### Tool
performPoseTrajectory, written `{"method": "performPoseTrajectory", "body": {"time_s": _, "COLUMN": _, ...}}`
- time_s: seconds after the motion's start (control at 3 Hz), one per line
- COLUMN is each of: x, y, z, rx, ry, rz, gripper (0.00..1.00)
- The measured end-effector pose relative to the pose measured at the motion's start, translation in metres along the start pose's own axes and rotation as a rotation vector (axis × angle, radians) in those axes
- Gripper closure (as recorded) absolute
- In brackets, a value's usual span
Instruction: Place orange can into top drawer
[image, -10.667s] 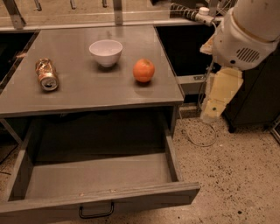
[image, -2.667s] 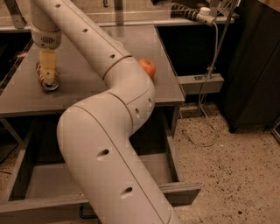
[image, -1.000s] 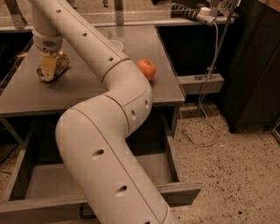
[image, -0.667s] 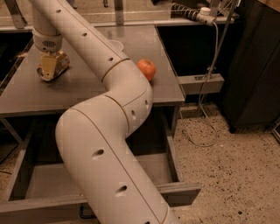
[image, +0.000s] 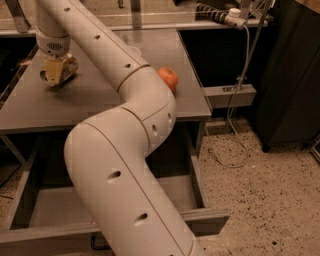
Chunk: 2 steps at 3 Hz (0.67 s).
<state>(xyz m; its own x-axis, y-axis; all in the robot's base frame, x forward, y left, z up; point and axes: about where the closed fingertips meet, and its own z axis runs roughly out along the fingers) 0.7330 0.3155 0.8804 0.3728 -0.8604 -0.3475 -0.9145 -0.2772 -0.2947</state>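
Orange can (image: 69, 66) pinched in the robot's claw (image: 54, 74) at the 10 o'clock corner of the grey surface (image: 90, 100). The pale fingers are closed across the can's body, and it sits tilted with its silver end toward the camera. A shadow lies under it, though whether it is quite clear of the surface cannot be told.

At 3 o'clock from the claw, well apart, a round orange fruit (image: 169, 77) rests near the surface's right edge. The white arm (image: 125, 150) sweeps from the claw down to 6 o'clock, crossing in front of the top drawer (image: 50, 205), which stands pulled out below the surface with its floor bare where it shows.

The can is likely light and thin-walled, with a slick wrap, so a hard squeeze could crumple it and a slack one could let it slide. A hold across the middle of the body looks soundest, away from the rimmed ends. Its tilt suggests it may roll once set down in the drawer.
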Motion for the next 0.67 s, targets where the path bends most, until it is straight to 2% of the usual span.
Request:
{"method": "performPoseTrajectory", "body": {"time_s": 0.33, "x": -0.011, "y": -0.008, "z": -0.024, "rx": 0.062, "ry": -0.001, "rz": -0.017, "gripper": 1.0}}
{"method": "performPoseTrajectory", "body": {"time_s": 0.67, "x": -0.014, "y": -0.007, "z": -0.047, "rx": 0.096, "ry": 0.001, "rz": -0.019, "gripper": 1.0}}
